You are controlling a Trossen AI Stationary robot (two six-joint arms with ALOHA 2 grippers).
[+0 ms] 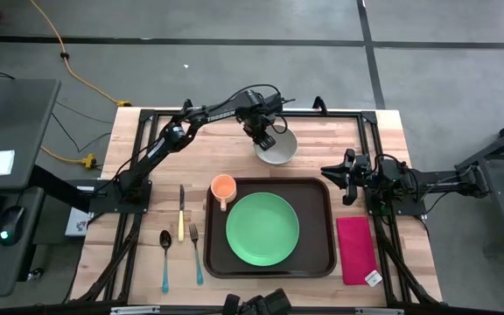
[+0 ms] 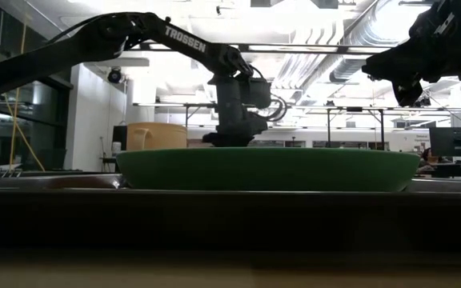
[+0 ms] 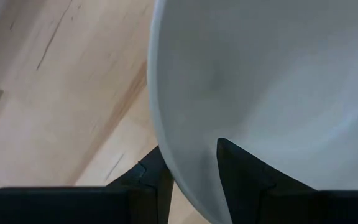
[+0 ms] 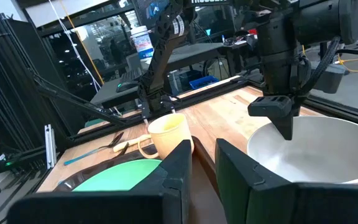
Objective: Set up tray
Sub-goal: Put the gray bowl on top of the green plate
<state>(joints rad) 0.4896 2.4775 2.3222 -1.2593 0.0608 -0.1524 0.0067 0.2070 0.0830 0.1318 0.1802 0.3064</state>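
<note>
Left end effector open around the bowl's rim, right end effector idle

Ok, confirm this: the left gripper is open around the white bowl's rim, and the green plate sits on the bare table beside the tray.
Not quite. The left gripper is open around the white bowl's rim, but the green plate lies inside the tray, not beside it, as the high view shows.
</note>
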